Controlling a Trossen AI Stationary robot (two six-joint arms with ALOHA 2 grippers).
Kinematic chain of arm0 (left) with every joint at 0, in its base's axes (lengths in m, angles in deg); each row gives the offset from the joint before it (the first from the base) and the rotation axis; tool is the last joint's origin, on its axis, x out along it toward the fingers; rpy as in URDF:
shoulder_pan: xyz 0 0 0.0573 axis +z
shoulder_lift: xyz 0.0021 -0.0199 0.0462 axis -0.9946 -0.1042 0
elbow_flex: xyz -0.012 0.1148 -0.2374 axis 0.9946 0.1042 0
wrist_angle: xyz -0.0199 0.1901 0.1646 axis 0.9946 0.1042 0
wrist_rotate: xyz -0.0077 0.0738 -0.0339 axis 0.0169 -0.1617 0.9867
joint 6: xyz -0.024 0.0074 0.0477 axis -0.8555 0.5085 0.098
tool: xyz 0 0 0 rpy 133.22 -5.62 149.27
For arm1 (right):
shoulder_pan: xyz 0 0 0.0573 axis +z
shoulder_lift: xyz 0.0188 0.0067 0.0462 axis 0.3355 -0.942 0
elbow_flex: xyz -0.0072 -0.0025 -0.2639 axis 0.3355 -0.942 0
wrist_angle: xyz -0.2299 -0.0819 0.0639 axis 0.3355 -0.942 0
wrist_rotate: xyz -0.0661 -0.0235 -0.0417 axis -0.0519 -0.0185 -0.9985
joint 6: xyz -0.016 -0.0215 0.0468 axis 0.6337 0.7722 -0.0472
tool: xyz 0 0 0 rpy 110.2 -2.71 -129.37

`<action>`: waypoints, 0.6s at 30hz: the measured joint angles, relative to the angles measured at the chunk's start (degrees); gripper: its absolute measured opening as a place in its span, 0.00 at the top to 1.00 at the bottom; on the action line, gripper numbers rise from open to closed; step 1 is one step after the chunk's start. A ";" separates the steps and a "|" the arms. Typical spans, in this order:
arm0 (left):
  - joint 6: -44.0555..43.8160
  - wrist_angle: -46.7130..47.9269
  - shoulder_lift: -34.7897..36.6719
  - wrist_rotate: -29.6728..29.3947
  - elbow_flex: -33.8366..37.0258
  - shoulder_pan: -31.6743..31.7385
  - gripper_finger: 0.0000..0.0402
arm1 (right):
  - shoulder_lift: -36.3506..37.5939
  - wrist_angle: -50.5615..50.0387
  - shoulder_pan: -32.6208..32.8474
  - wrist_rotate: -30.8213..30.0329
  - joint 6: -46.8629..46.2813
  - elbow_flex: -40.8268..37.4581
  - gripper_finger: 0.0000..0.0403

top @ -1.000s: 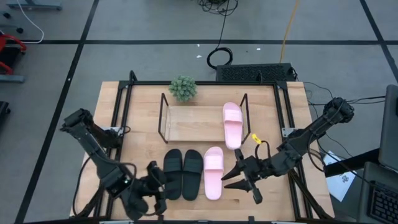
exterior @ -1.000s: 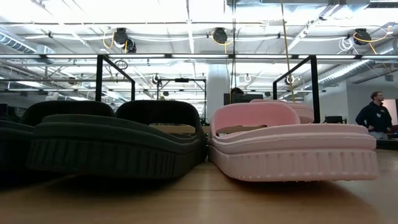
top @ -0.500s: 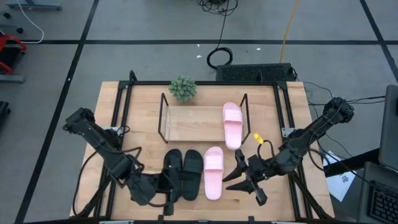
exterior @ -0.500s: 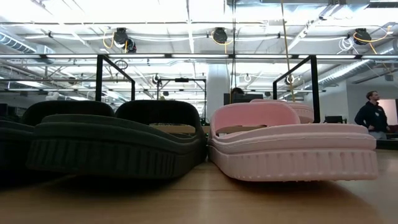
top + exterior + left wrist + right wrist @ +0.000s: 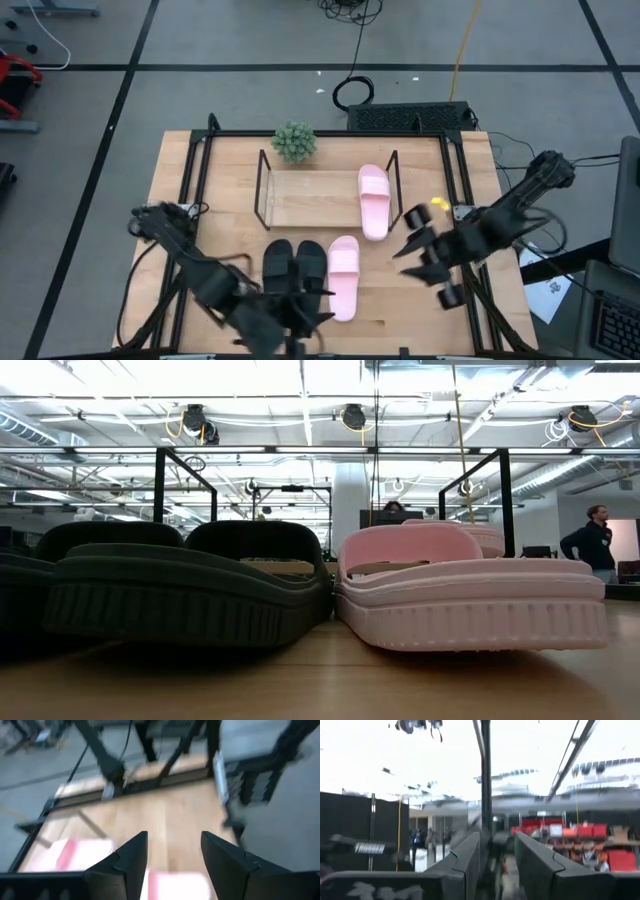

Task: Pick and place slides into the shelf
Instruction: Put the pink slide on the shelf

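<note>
The shelf (image 5: 328, 190) stands at the table's far middle, and one pink slide (image 5: 373, 200) lies sole down at its right end. In front of it two black slides (image 5: 294, 277) and a second pink slide (image 5: 343, 278) rest side by side on the table; the low view shows the black ones (image 5: 190, 585) and the pink one (image 5: 470, 595) from their heels. My left gripper (image 5: 315, 308) hovers open at the near edge, over the heels of the black slides; the pink slide (image 5: 177, 885) shows below its open fingers (image 5: 172, 857). My right gripper (image 5: 415, 255) is raised to the right of the slides, open and tipped upward (image 5: 497, 857).
A small potted plant (image 5: 294, 140) stands behind the shelf's left end. The black table frame (image 5: 200, 170) runs along the table's sides. A person (image 5: 595, 540) stands in the room beyond. Bare wood lies left of the black slides.
My left gripper has risen and swung along the near edge toward the table's right, rolling as it went, and now stands over the black slides' heels. My right gripper has lifted, drawn back toward the right edge and tipped upward. The slides have stayed put.
</note>
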 joint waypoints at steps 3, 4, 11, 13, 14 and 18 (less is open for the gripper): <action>-2.98 7.24 -5.39 1.47 -5.57 1.50 0.53 | 3.47 -0.43 0.04 0.02 1.37 0.00 0.72; -4.04 9.00 -6.66 2.63 -6.44 2.23 0.53 | 4.48 -1.00 0.00 0.02 1.82 0.00 0.72; -8.15 12.80 -13.39 13.03 -7.06 5.27 0.53 | 8.60 -8.27 -0.03 -0.17 1.34 0.00 0.72; -7.54 12.73 -15.05 13.92 -7.06 5.23 0.53 | 8.73 -10.60 -0.03 -1.68 0.48 0.00 0.72; -6.94 12.73 -15.84 13.93 -7.06 5.22 0.53 | 8.72 -11.90 -0.03 -2.62 0.31 0.00 0.72; -6.24 13.08 -17.76 12.13 -7.06 5.49 0.53 | 8.50 -15.46 -0.05 -3.01 -0.33 0.00 0.72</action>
